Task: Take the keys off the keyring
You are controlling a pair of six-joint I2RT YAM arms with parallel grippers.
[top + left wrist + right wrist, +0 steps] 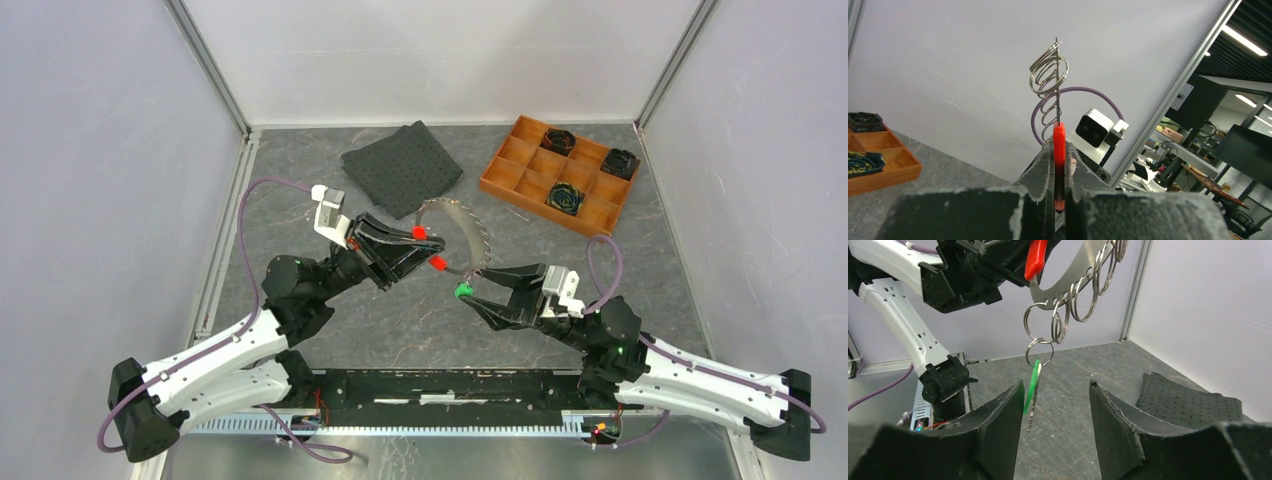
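Note:
My left gripper (pixel 418 243) is shut on one red end of a curved metal plate and holds it off the table. Above it in the left wrist view stands a row of thin wire keyrings (pixel 1048 75). They hang along the plate (pixel 462 228) (pixel 1075 272). A second red piece (pixel 437 263) shows just below the gripper. The green key (pixel 1032 386) (pixel 463 290) hangs from a small keyring (pixel 1039 352) at the plate's lower end. My right gripper (pixel 1055 390) (pixel 472 298) is open, with the green key between its fingers, close to the left finger (pixel 1003 415).
A dark perforated mat (pixel 402 167) lies at the back centre. An orange compartment tray (pixel 520 180) at the back right holds three dark rolled-up cloth pieces (pixel 565 198). Enclosure walls stand on three sides.

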